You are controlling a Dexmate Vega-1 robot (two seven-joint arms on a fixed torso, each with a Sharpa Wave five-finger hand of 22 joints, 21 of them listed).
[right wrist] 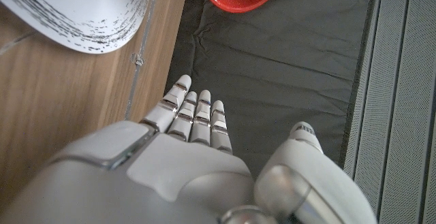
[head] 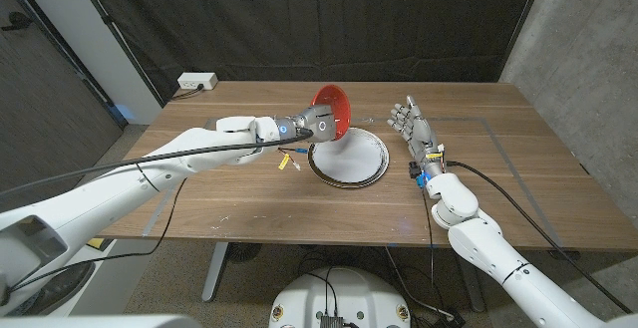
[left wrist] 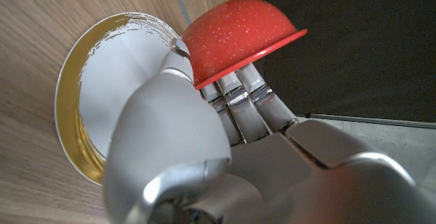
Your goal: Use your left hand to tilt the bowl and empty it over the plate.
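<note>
Red enamel bowl (head: pixel 331 112) is gripped by the left hand (head: pixel 317 125) and tipped steeply above the white, gold-rimmed plate (head: pixel 348 157). The pouring step looks underway; next probably calls for moving the bowl back and away from the plate. The right hand (head: pixel 411 126) waits empty, fingers extended.

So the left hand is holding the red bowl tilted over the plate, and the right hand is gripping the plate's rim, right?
Not quite. The left hand does hold the red bowl tilted over the plate, but the head view shows the right hand apart from the plate, fingers spread, holding nothing.
</note>
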